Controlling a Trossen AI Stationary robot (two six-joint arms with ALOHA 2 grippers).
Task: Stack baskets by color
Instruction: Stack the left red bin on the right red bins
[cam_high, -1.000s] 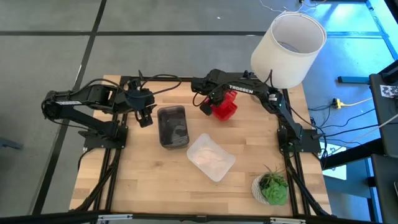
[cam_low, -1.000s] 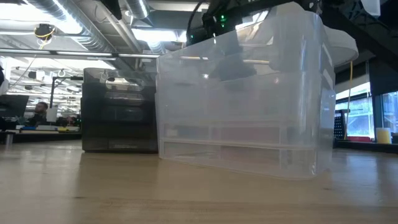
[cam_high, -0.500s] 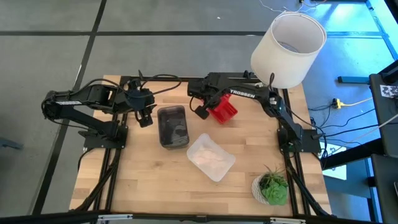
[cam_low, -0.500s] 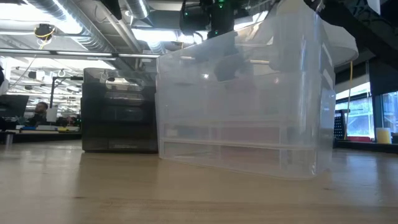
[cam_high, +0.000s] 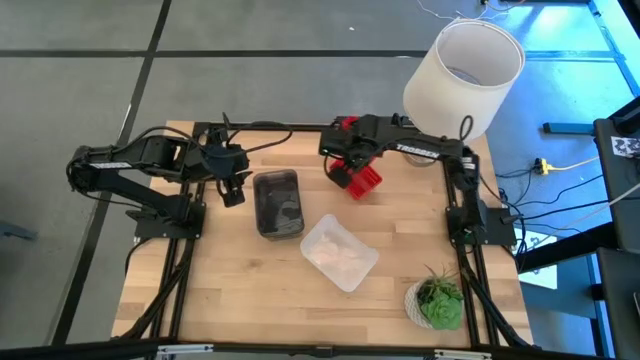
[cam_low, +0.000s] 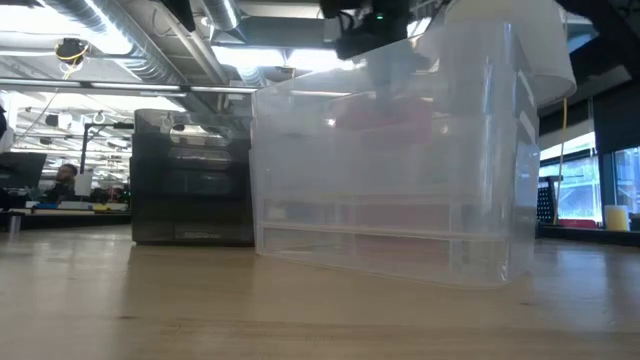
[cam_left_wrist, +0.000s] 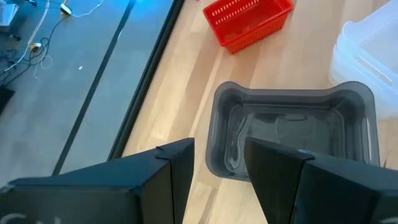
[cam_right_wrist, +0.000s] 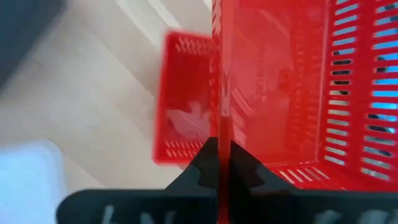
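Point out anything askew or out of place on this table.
The right gripper, shut on a red basket's wall, holds it tilted above a second red basket on the table. The grey basket and clear basket sit upright, apart, the clear one turned diagonally.
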